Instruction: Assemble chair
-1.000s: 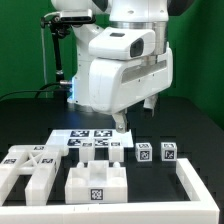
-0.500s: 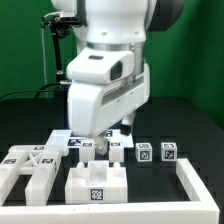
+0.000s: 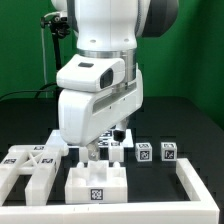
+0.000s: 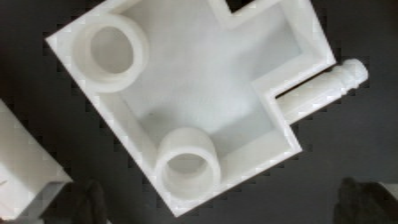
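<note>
- A plain green backdrop (image 3: 195,60) fills the rear.
- The black bench (image 3: 20,120) is matte and evenly lit.
- A low white wall (image 3: 200,186) edges the bench at the exterior view's right.

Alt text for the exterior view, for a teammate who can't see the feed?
The white robot gripper hangs low over a black table, close to a chunky white chair part bearing a marker tag. An X-braced panel lies toward the exterior view's left, and two small tagged blocks toward its right; the gripper is open.
</note>
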